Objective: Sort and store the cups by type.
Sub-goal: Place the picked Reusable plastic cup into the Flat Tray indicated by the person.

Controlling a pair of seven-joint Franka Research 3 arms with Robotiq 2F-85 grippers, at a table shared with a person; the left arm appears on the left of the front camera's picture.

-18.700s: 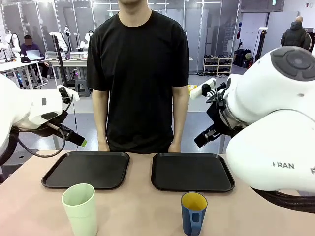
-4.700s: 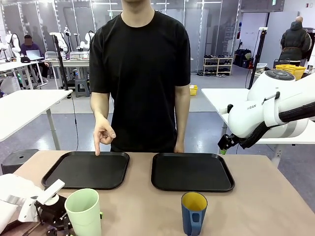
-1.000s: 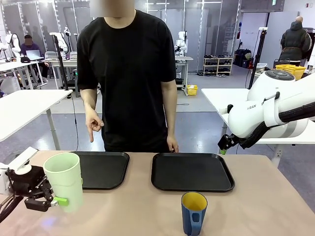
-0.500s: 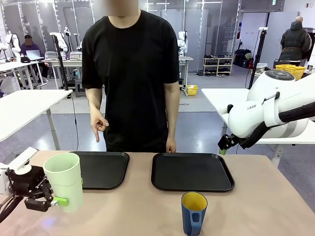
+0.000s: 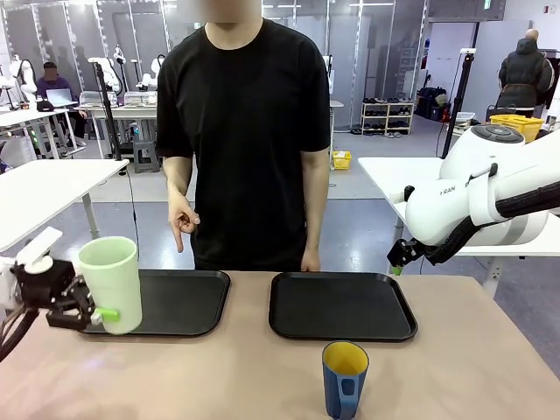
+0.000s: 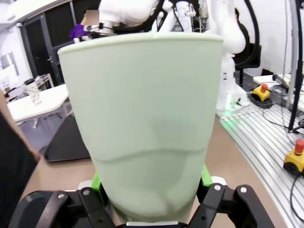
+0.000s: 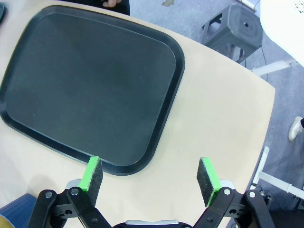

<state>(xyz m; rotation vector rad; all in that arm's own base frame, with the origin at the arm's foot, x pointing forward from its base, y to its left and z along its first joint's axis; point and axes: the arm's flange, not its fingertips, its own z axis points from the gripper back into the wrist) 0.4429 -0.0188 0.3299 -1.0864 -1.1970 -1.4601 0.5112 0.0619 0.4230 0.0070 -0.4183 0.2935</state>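
Observation:
My left gripper [image 5: 90,308] is shut on the tall pale-green tumbler [image 5: 110,283] and holds it upright in the air over the near left edge of the left black tray [image 5: 179,302]. In the left wrist view the tumbler [image 6: 147,118] stands between the green pads of the left gripper [image 6: 151,178]. The dark-blue mug [image 5: 344,380], yellow inside, stands on the table near the front edge, handle toward the camera. My right gripper [image 5: 399,256] hangs open off the table's far right, above the right tray's corner [image 7: 90,85]; in the right wrist view the right gripper [image 7: 150,175] holds nothing.
The right black tray [image 5: 339,304] lies beside the left one on the far half of the table. A person stands at the far side, one hand [image 5: 182,224] pointing a finger down above the left tray, the other hand [image 5: 308,261] at the table's edge.
My left gripper has lifted the tumbler and carried it away from the front edge toward the left tray. The person has stayed in about the same place. The right arm has moved down and sideways.

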